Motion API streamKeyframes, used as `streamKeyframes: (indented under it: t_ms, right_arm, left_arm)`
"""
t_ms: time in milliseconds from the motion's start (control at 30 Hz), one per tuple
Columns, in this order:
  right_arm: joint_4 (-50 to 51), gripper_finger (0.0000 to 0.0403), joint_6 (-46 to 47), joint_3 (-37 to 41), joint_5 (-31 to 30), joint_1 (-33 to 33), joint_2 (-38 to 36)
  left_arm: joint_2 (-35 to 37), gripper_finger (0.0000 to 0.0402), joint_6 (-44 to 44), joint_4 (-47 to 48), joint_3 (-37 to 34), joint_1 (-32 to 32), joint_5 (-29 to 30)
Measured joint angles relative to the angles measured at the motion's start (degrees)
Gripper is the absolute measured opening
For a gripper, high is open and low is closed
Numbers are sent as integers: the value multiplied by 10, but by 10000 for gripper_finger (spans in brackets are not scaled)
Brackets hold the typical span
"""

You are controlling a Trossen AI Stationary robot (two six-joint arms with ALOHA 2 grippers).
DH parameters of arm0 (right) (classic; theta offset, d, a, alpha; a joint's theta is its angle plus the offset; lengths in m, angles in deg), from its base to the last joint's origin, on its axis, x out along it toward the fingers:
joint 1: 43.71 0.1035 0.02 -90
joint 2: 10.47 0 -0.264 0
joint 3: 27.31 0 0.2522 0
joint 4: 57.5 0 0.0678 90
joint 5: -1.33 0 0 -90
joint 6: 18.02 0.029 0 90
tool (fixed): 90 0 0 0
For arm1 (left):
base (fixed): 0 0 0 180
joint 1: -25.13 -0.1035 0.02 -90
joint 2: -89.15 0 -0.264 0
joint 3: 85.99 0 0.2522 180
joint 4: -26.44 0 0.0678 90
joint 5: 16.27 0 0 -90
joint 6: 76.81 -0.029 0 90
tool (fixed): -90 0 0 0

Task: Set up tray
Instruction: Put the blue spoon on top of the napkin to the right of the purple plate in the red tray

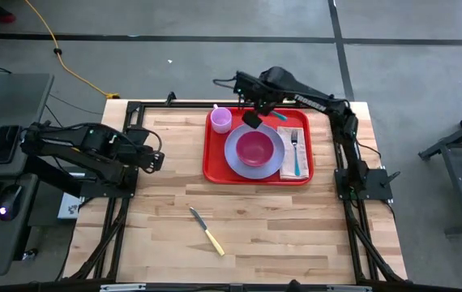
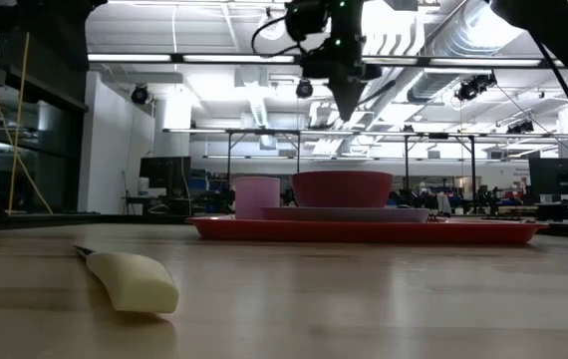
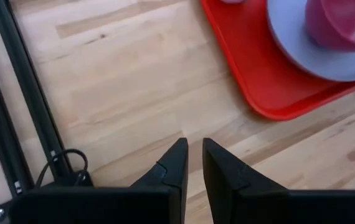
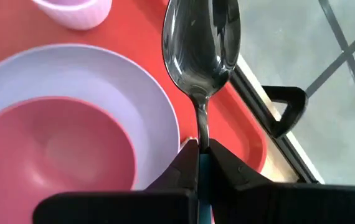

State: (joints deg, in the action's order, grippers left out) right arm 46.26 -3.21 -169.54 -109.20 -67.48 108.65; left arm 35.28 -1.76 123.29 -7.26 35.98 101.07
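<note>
Large flat red plastic rectangular tray point(image 1: 215, 166) with a low raised rim: it lies on the far half of the pale wooden plank table point(image 1: 280, 227), directly beneath the right gripper point(image 1: 253, 119). On the tray sit a round lavender plate point(image 1: 233, 156) carrying a deep pink bowl point(image 1: 254, 148), a small pale pink cup point(image 1: 220, 119) in a far corner, and a folded napkin point(image 1: 284, 135) bearing a metal fork with a teal handle point(image 1: 296, 151). The right gripper hangs above the far rim of the bowl, its jaws clenched on the teal handle of a shiny metal spoon point(image 4: 201, 46), whose bowl projects forward past the fingertips over the tray's edge. The left gripper point(image 3: 194, 163) waits well to the side of the tray, high over bare table, its jaws slightly parted and grasping nothing. A table knife with a cream handle point(image 1: 207, 233) lies alone on the near table, well apart from both grippers.
</note>
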Motion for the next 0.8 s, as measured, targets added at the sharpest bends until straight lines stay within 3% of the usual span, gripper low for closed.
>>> streamKeyframes:
  t_ms: [167, 400, 500, 667, 800]
  right_arm:
    - [-2, 0, 35, 31, 3, -14, -47]
    - [-4, 0, 192, 273, 0, -25, -198]
    - [-55, 0, 255, 364, 26, -25, -265]
    - [-140, 0, 335, 470, 72, -14, -347]
    - [-161, 0, 389, 521, 80, 5, -371]
  left_arm:
    - [18, 79, 2, 0, 0, 0, 8]
    - [20, 79, 2, -1, 0, 0, 30]
    - [21, 79, 2, -6, 0, 0, 37]
    - [20, 79, 2, -8, 0, 0, 45]
    - [20, 79, 2, -8, 0, 0, 45]
